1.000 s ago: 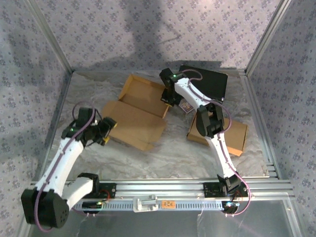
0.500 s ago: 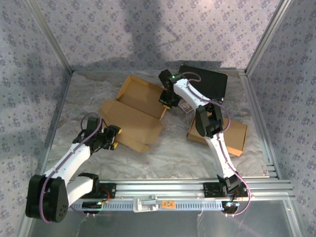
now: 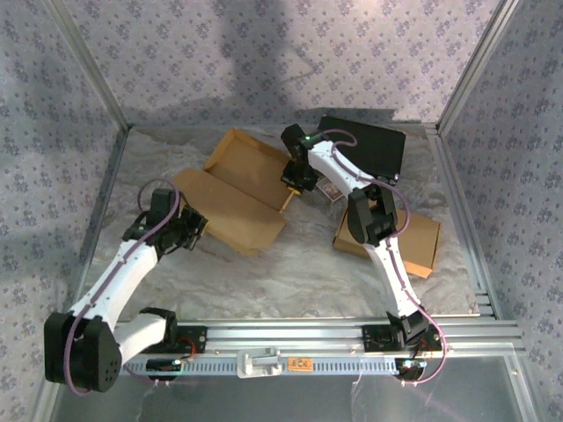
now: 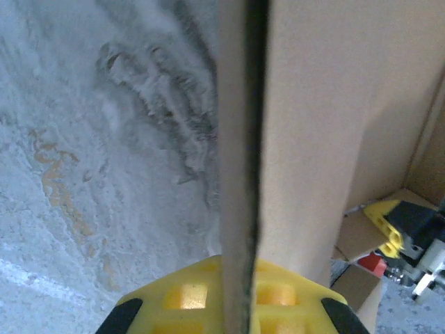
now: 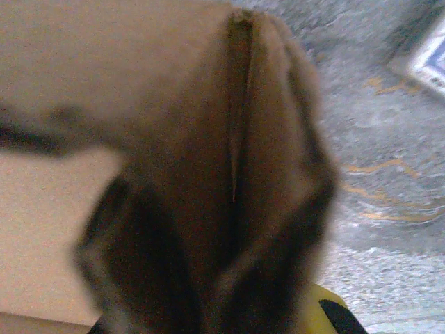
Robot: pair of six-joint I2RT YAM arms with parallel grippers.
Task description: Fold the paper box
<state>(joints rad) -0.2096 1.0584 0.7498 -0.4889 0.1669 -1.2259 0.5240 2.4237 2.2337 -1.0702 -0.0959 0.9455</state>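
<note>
The paper box (image 3: 236, 195) is an open, shallow brown cardboard box lying mid-table. My left gripper (image 3: 197, 224) sits at its near left edge, shut on a panel. In the left wrist view that cardboard panel (image 4: 313, 125) runs edge-on straight between the yellow fingers (image 4: 181, 299) of the left gripper (image 4: 240, 309). My right gripper (image 3: 297, 181) holds the box's right edge, shut on a flap. In the right wrist view the blurred brown flap (image 5: 229, 139) covers the right gripper (image 5: 233, 278) at very close range. The right gripper's yellow fingers (image 4: 389, 221) also appear in the left wrist view.
A second flat brown box (image 3: 413, 243) lies at the right under the right arm. A black flat object (image 3: 374, 146) rests at the back right, with a small printed card (image 3: 332, 191) beside it. A grey-white marble pattern covers the table, and metal frame posts (image 3: 101, 189) border it.
The left arm moved only slightly at the box, and its gripper went from open to shut on the left panel. The box shifted slightly back and left. The right arm moved slightly left with it.
</note>
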